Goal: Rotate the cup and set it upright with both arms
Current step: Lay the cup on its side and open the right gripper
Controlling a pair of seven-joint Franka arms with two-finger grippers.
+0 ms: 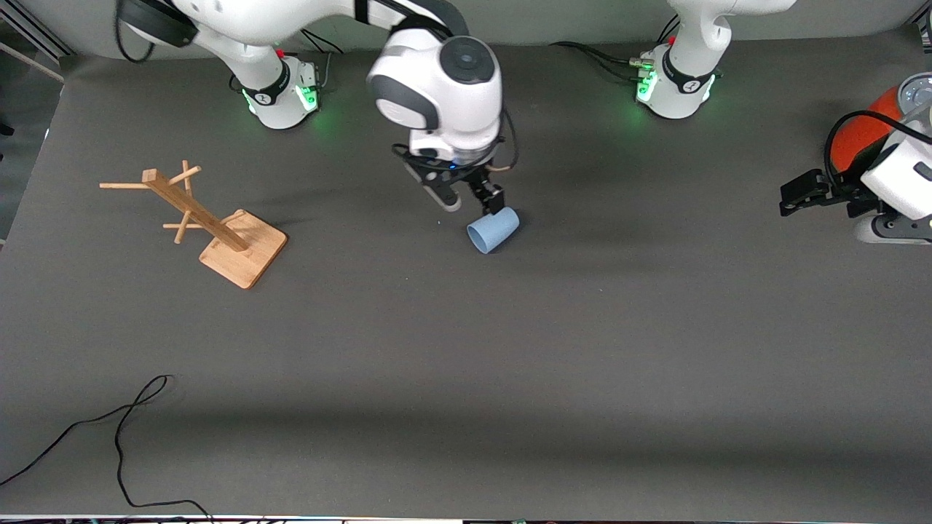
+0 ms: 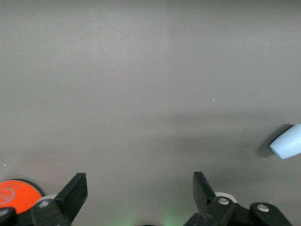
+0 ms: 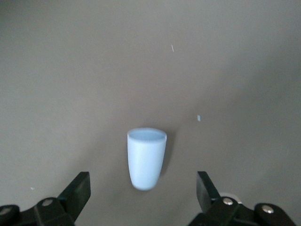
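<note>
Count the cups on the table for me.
1: the light-blue cup lies on its side mid-table, just below the open right gripper. No other shows.

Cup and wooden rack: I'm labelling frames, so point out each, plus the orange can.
cup (image 1: 493, 230): front view, side wall.
wooden rack (image 1: 244, 251): front view, flat base.
orange can (image 1: 859, 138): front view, orange side.

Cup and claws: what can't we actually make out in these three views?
- Cup inside: front view shows it lying on the table under the open right claw; the opening faces the camera at a slant; right wrist view shows only the rim.
- Left claw: front view's edge cuts off most of the arm; left wrist view shows only its open fingertips.
- Orange-red can: partly hidden by the left arm, cut by the edge.
</note>
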